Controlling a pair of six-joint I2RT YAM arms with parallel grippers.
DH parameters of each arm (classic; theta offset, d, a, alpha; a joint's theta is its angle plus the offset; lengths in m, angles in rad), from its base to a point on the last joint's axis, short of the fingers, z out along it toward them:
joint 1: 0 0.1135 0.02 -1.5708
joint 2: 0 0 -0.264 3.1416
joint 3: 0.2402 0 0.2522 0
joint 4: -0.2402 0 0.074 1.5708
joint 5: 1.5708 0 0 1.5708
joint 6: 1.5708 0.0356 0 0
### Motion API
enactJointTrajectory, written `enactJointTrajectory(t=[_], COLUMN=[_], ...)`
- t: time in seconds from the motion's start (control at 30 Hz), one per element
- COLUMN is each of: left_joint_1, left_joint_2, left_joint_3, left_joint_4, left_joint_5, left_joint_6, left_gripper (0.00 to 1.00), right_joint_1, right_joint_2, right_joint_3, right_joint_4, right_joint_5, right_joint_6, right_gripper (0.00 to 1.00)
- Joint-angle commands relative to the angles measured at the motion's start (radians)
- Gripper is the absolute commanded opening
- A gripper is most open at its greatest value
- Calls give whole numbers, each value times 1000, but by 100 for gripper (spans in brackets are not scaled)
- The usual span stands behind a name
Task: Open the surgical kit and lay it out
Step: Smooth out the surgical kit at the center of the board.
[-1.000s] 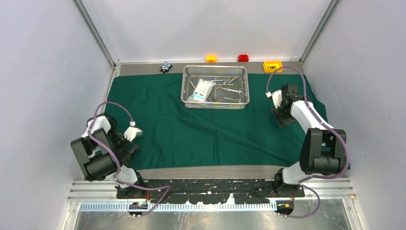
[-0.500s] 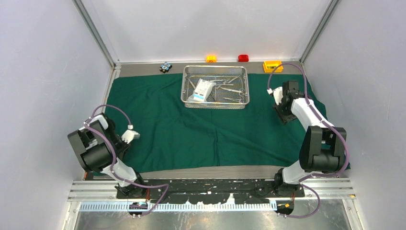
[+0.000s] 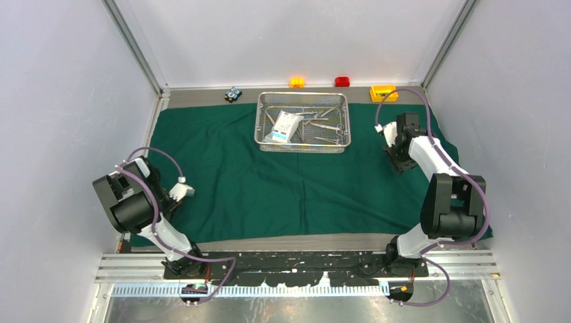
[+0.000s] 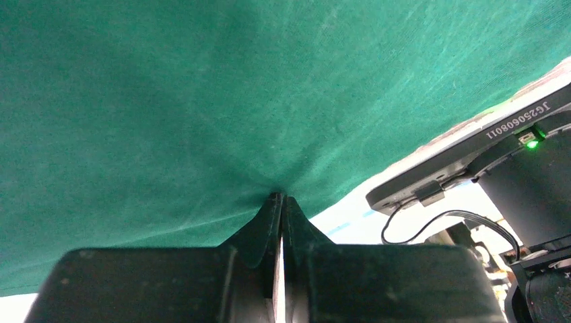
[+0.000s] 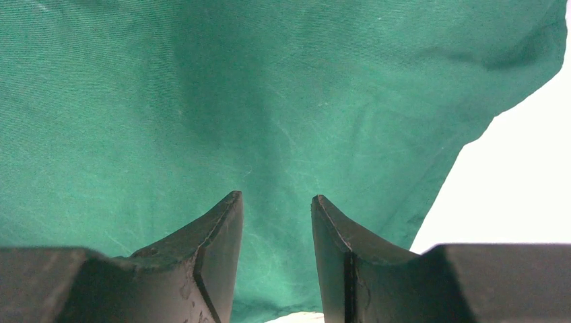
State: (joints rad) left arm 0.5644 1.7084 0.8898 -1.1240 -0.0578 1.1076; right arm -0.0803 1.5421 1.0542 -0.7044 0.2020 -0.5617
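The dark green drape (image 3: 269,182) of the surgical kit lies spread over the table. At its far middle stands the steel wire-mesh tray (image 3: 303,149), holding the flat white pouch (image 3: 284,126) and slim silver forceps (image 3: 324,125). My left gripper (image 3: 168,206) is at the drape's near left part; in the left wrist view its jaws (image 4: 278,197) are shut on a pinch of cloth (image 4: 202,101) that puckers at the tips. My right gripper (image 3: 402,163) stands open over the drape's right side (image 5: 202,101), nothing between its fingers (image 5: 222,229).
Along the far edge sit a small yellow box (image 3: 383,92), a red block (image 3: 342,81), an orange block (image 3: 297,82) and a small dark blue object (image 3: 233,93). Grey walls close in both sides. A bare table strip (image 3: 283,241) runs before the drape.
My left gripper has shut on the drape and the left arm has shifted only slightly to the left. The right gripper has shifted slightly farther, still open.
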Motion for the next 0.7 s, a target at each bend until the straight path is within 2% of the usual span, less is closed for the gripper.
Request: enactJointTrajectory(t=[0.0, 0.23, 0.33, 0.4, 0.67], left_joint_1=[11, 11, 11, 13, 13], left_joint_2=[-64, -280, -285, -250, -164], left_joint_3=[68, 76, 62, 63, -8], left_joint_4=[-36, -23, 13, 26, 144], left_joint_5=[113, 234, 217, 204, 163], left_joint_6=[19, 44, 37, 28, 27], left_gripper=[12, 61, 96, 100, 100], right_joint_1=[5, 10, 11, 11, 13], right_joint_2=[16, 40, 44, 47, 56], right_joint_3=[41, 54, 57, 59, 47], right_joint_4=[13, 10, 10, 10, 13], right_joint_5=[14, 18, 20, 20, 33], right_joint_6=[-1, 6, 6, 6, 0], right_gripper=[47, 47, 47, 47, 47])
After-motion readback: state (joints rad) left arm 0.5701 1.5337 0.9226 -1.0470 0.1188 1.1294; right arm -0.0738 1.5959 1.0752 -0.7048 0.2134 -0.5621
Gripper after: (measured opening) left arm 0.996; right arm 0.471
